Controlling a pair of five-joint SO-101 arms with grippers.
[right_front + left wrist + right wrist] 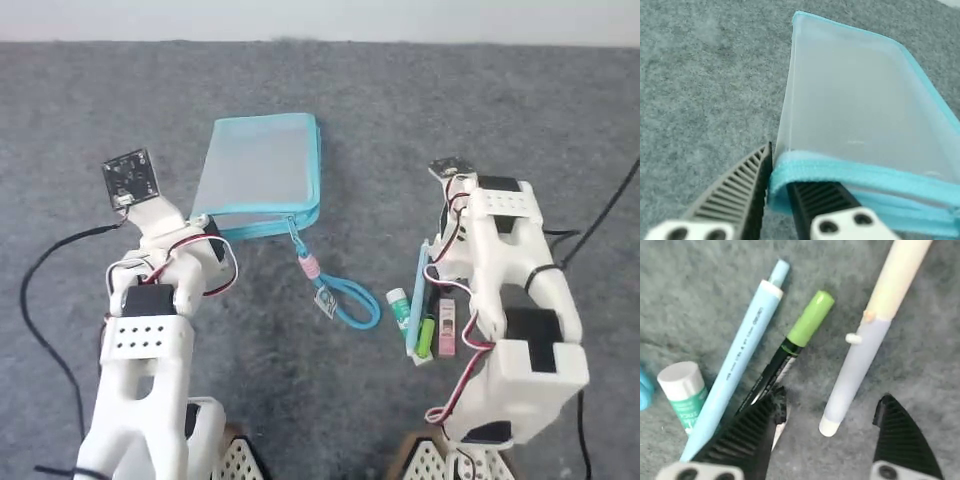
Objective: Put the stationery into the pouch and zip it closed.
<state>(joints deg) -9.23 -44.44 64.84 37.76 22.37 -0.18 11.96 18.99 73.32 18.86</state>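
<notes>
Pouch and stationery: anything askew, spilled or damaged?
Nothing stands out. The pouch lies flat, its zipper-edge corner pinched by the left gripper; the strap trails loose. The stationery lies side by side on the carpet under the open right gripper.

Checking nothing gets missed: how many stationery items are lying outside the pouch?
5, clustered beside the right arm: a glue stick, a light blue pen, a green-capped marker, a lavender-and-cream pen and a small pink box. The arm may hide others.

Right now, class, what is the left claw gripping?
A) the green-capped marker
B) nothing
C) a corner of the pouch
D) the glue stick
C: the left wrist view shows the left claw shut on the pouch at its blue-edged corner.
</notes>
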